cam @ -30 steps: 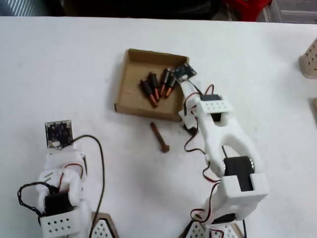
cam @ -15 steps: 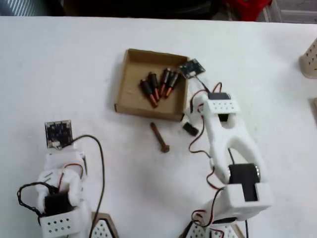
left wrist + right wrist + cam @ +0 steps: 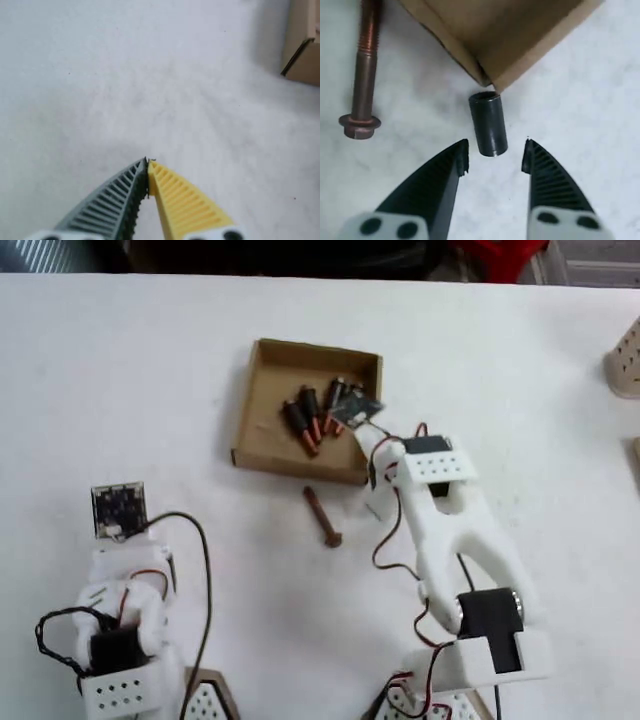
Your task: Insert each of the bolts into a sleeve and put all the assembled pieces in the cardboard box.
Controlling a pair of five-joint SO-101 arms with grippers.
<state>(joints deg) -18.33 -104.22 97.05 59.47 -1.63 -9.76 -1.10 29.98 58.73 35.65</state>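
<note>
Looks to me like the step in hand is grabbing the last loose sleeve. The right gripper [image 3: 495, 157] has its jaws spread wide, and the sleeve [image 3: 488, 122] lies flat on the table [image 3: 100, 75] straight ahead of the gap. Its near end sits about level with the fingertips and its far end is almost at the corner of the cardboard box [image 3: 520, 45]. I'd slide forward and drop until the fingers straddle the middle of the tube, then squeeze across it. It's round, so an off-centre pinch could roll it away or shove it into the box wall. Leave an end free for the bolt [image 3: 364, 65], which lies off to one side of the gripper, roughly parallel, head end nearer. The sleeve is a short, smooth, dark tube. The bolt is coppery with a flanged head. Four assembled pieces [image 3: 318, 412] are already in the box. The left gripper [image 3: 147, 167] is pinched together on nothing over bare table.
</note>
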